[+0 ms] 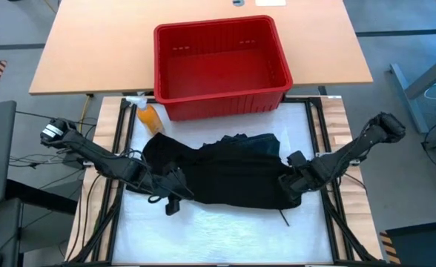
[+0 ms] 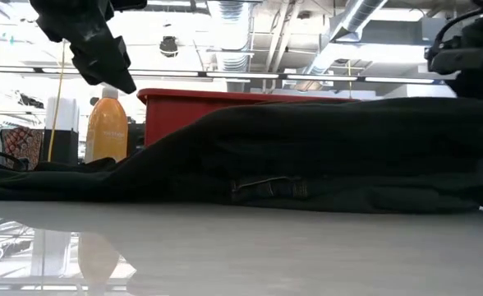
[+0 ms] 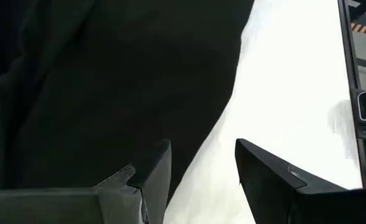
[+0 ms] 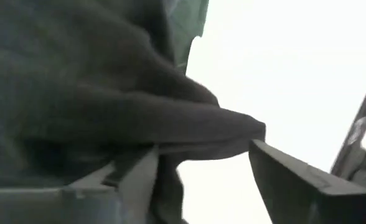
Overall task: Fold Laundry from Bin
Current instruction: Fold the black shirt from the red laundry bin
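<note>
Black laundry (image 1: 233, 174) between both open grippers

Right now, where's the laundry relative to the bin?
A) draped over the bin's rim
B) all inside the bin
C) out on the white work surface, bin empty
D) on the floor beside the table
C: in the high view the dark laundry lies spread on the white work surface in front of the red bin, whose floor shows bare, with nothing over its rim.
</note>
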Tool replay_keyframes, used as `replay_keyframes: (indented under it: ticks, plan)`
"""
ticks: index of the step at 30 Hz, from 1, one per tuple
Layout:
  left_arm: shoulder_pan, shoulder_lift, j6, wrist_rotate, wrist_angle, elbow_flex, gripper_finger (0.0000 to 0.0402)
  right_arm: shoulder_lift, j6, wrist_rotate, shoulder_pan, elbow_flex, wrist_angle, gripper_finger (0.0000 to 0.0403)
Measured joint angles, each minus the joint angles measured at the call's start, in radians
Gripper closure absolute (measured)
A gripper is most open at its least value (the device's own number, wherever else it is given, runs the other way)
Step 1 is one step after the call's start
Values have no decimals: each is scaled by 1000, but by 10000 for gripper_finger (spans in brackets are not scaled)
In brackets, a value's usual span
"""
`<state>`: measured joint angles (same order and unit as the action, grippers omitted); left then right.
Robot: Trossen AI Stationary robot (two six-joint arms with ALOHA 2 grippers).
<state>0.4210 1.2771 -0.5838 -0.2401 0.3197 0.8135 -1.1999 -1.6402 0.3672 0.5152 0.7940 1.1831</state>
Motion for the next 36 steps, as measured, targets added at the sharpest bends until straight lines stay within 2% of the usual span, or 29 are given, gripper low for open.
replay_keyframes:
  ticks: [4, 8, 13, 18, 23, 29, 36]
  plan:
    - [0, -7, -8, 13, -1, 0, 235, 0, 199, 36, -69, -8, -8, 77]
    - [0, -6, -27, 39, 1, 0, 235, 0, 472, 32, -168, -45, -57, 48]
    - [-1, -6, -62, 71, 1, 0, 235, 1, 798, -41, -322, -126, -228, 43]
    - [-1, -6, -115, 108, 2, 0, 235, 2, 1003, -67, -458, -207, -378, 42]
    - [-1, -6, -168, 132, 2, 0, 235, 3, 1224, -163, -545, -299, -578, 43]
    - [-1, -6, -208, 155, 0, 0, 235, 4, 1446, -225, -586, -366, -727, 69]
    - [-1, -6, -234, 158, 1, 0, 235, 3, 1507, -356, -609, -396, -783, 155]
